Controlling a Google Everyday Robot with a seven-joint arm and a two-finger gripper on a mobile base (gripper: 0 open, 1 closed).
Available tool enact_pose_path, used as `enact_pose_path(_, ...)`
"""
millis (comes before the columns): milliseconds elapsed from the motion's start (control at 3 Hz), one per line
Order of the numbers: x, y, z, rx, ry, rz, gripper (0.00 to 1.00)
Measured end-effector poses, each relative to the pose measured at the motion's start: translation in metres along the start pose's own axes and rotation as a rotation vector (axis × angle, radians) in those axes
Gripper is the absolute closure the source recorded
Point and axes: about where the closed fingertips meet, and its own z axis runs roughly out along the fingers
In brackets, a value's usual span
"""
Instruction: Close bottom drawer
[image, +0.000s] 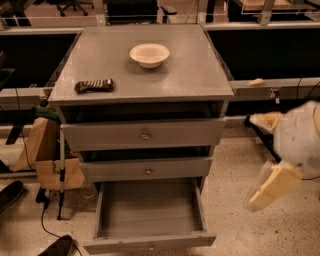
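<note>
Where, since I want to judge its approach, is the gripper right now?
The gripper hangs at the right edge of the camera view, apart from the cabinet's right side, with the open bottom drawer to its lower left.

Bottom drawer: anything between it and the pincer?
Camera view: only bare speckled floor lies between the pulled-out bottom drawer and the pincer, which hangs off to the drawer's right with its fingers spread.

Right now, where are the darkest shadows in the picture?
Camera view: darkest in the gaps above the top drawer and middle drawer and under the desks behind; the open bottom drawer is lit inside; the pincer, right of the cabinet, looks pale.
</note>
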Motion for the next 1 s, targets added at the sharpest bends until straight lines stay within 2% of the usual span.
enact_pose_path(333,0.012,0.040,0.089,-0.093,-0.160,0.073,0.00)
enact_pose_path(667,0.026,0.058,0.133,-0.135,-0.181,0.118,0.00)
enact_pose_path(1000,0.026,0.058,0.133,-0.135,-0.181,0.118,0.00)
